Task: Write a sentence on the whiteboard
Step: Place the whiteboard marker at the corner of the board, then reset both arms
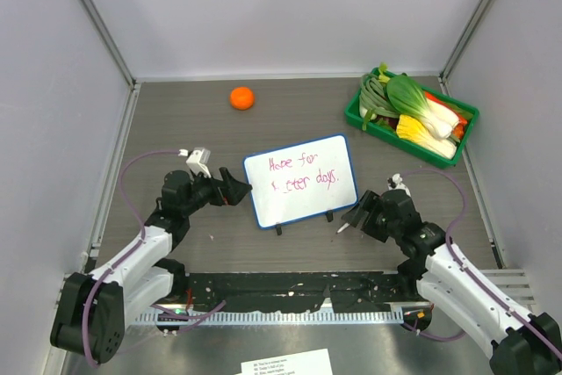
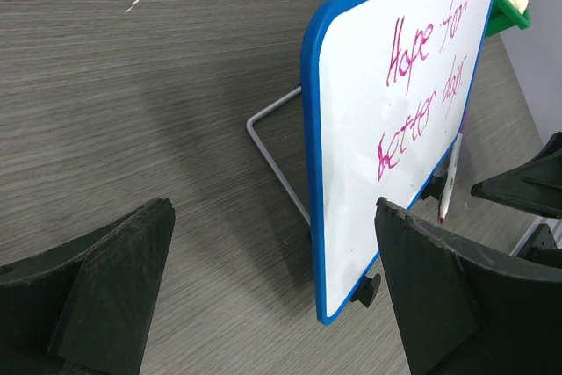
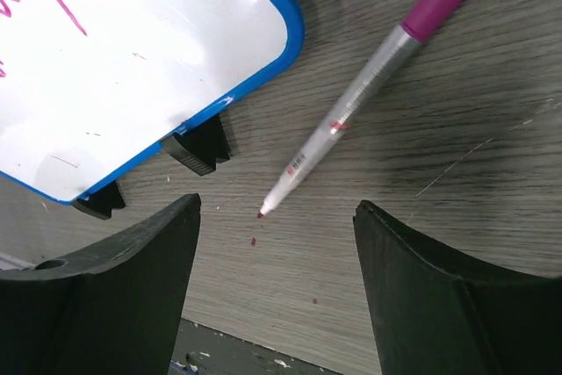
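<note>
In the view from above, the whiteboard (image 1: 300, 180) stands on its small feet in the middle of the table (image 1: 176, 120), between the two arms. The sentence (image 1: 303, 173) is on it in pink, in two lines: the first reads "Hope for", the second ends in "days." and its first word is partly lost in glare. The left gripper (image 1: 237, 189) is just beside the left edge of the whiteboard, and the right gripper (image 1: 356, 217) is near its right lower corner. Far behind the whiteboard lie an orange (image 1: 242, 97) and a green tray (image 1: 351, 111) with vegetables. A printed sheet (image 1: 285, 364) at the near edge is too small to read. In the left wrist view the fingers are wide apart and hold nothing. The whiteboard (image 2: 351, 173) leans on a wire stand (image 2: 272, 147), and here the writing is clear: "Hope for better days". In the right wrist view the fingers are also spread and have hold of nothing. The marker (image 3: 351, 111) lies on the table just beside the corner of the whiteboard (image 3: 132, 68), uncapped, with its tip between the fingers. The small print on its barrel I cannot read. I judge that the writing is finished, and that perhaps only drawing the arms back is left.
</note>
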`<action>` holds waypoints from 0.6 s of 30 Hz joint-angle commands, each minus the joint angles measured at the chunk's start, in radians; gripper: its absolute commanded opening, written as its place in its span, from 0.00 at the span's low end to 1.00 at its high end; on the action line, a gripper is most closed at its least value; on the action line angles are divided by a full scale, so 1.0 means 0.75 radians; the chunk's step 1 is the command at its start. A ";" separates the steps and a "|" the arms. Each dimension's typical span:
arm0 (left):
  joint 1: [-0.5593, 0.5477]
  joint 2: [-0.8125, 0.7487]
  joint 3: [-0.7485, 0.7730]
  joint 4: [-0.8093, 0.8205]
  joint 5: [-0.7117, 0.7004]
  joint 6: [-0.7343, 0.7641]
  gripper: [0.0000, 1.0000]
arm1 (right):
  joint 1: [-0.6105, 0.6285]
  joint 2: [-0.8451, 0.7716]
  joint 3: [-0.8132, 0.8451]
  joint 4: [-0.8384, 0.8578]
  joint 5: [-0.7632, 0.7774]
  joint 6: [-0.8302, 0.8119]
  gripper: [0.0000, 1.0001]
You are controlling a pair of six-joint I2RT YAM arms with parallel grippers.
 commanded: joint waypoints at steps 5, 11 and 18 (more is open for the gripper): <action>-0.002 -0.032 0.002 0.021 -0.023 0.033 1.00 | -0.009 0.017 0.087 0.011 0.042 0.007 0.80; -0.004 -0.083 -0.004 -0.011 -0.142 -0.106 1.00 | -0.009 -0.008 0.179 -0.031 0.062 -0.065 0.81; -0.002 -0.284 0.106 -0.399 -0.361 -0.178 1.00 | -0.005 0.005 0.349 -0.081 0.262 -0.224 0.82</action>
